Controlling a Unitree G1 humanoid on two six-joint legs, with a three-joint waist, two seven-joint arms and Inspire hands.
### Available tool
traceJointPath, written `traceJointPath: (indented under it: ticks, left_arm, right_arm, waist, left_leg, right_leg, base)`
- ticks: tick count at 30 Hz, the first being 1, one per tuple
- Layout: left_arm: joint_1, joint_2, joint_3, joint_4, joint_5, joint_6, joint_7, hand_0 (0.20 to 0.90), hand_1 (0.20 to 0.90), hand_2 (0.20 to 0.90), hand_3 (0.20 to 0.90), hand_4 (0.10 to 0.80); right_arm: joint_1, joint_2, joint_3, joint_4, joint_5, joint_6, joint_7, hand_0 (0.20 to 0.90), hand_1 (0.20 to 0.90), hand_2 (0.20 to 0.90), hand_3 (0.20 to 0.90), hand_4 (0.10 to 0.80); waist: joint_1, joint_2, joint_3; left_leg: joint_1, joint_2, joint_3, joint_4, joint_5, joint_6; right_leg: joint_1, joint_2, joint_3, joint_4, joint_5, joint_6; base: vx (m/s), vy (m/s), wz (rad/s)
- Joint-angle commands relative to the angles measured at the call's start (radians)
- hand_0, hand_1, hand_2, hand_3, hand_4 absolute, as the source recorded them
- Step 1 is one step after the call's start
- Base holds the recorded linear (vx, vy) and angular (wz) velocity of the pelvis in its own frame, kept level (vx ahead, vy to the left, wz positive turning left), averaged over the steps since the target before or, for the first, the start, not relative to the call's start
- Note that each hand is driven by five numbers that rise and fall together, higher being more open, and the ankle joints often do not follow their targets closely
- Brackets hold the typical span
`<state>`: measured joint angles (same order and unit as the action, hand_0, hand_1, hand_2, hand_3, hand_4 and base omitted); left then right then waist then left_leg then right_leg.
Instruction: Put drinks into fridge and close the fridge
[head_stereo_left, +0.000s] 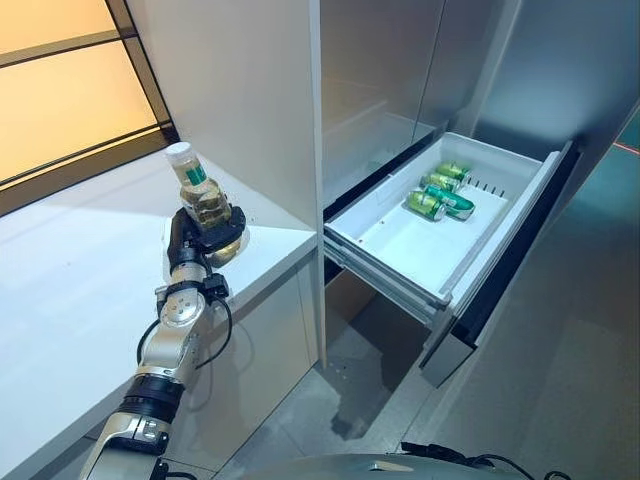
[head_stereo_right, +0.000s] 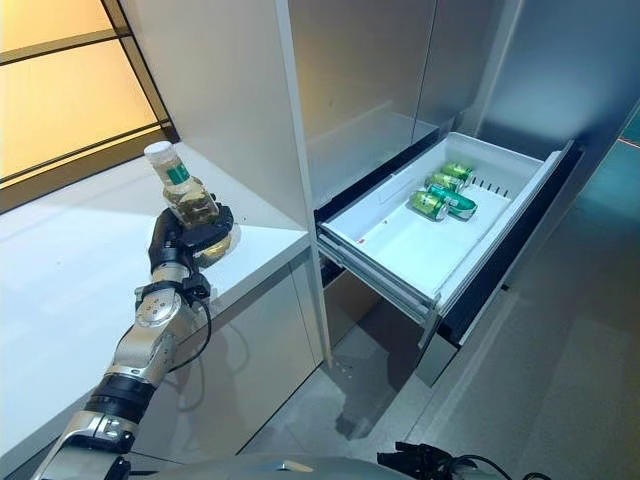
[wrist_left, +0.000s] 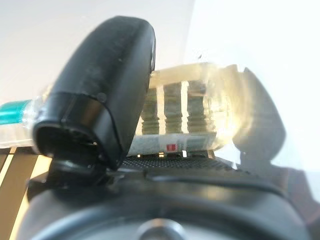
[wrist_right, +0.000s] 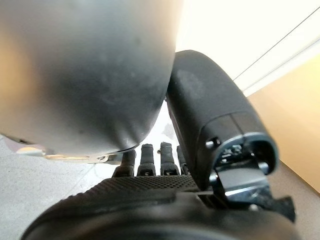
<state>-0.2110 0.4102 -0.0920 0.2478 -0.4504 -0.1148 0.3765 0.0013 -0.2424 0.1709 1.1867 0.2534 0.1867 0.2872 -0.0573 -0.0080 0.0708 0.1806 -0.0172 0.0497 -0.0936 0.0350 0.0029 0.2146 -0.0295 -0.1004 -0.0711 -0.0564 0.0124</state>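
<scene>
My left hand grasps the bottle upright over the white surface; my right hand, idle, has straight fingers. Cans already lie in the open fridge drawer; bottle placement and closing remain

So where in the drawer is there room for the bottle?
The open fridge drawer is bare across its near and middle floor. The green cans crowd only the far end. The left hand holds the bottle over the white counter, which is bare too.
</scene>
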Motion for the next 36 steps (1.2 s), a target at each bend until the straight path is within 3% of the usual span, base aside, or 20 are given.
traceJointPath:
  ticks: [1, 9, 16, 21, 36]
  left_arm:
    - [-0.111, 0.053, 0.038, -0.101, 0.045, -0.165, 0.002, 0.900, 0.900, 0.900, 0.900, 0.800]
    - [-0.114, 0.058, 0.031, -0.104, 0.057, -0.154, 0.002, 0.900, 0.900, 0.900, 0.900, 0.800]
    - [-0.118, 0.095, 0.026, -0.093, 0.203, -0.139, 0.058, 0.900, 0.900, 0.900, 0.900, 0.800]
    - [-0.120, 0.110, 0.025, -0.077, 0.208, -0.132, 0.060, 0.900, 0.900, 0.900, 0.900, 0.800]
    - [-0.123, 0.102, 0.061, -0.183, 0.165, -0.256, 0.082, 0.900, 0.900, 0.900, 0.900, 0.800]
  right_arm:
    - [0.005, -0.005, 0.023, 0.059, -0.008, -0.001, 0.019, 0.900, 0.900, 0.900, 0.900, 0.800]
    - [0.006, -0.005, 0.024, 0.056, -0.011, -0.001, 0.021, 0.900, 0.900, 0.900, 0.900, 0.800]
    - [0.008, -0.005, 0.022, 0.061, -0.015, -0.008, 0.020, 0.900, 0.900, 0.900, 0.900, 0.800]
    - [0.007, -0.005, 0.021, 0.064, -0.018, -0.007, 0.025, 0.900, 0.900, 0.900, 0.900, 0.800]
    - [0.004, -0.005, 0.019, 0.074, -0.012, -0.011, 0.026, 0.900, 0.900, 0.900, 0.900, 0.800]
  waist:
    - [0.020, 0.034, -0.007]
    - [0.018, 0.035, -0.007]
    - [0.018, 0.036, -0.007]
    - [0.018, 0.038, -0.009]
    - [0.023, 0.034, -0.008]
  left_leg:
    - [0.010, -0.024, 0.049, 0.025, -0.119, 0.021]
    - [0.011, -0.024, 0.049, 0.027, -0.122, 0.022]
    - [0.011, -0.025, 0.049, 0.028, -0.123, 0.023]
    - [0.012, -0.026, 0.047, 0.027, -0.123, 0.023]
    - [0.013, -0.025, 0.040, 0.021, -0.120, 0.022]
  right_leg:
    - [-0.074, 0.035, -0.009, 0.097, -0.052, 0.049]
    - [-0.074, 0.034, -0.009, 0.099, -0.054, 0.049]
    - [-0.073, 0.035, -0.008, 0.098, -0.053, 0.049]
    - [-0.074, 0.036, -0.004, 0.098, -0.053, 0.050]
    - [-0.073, 0.037, -0.005, 0.096, -0.053, 0.047]
  base:
    - [0.000, 0.000, 0.00]
    - [0.000, 0.000, 0.00]
    - [0.000, 0.000, 0.00]
    - [0.000, 0.000, 0.00]
    - [0.000, 0.000, 0.00]
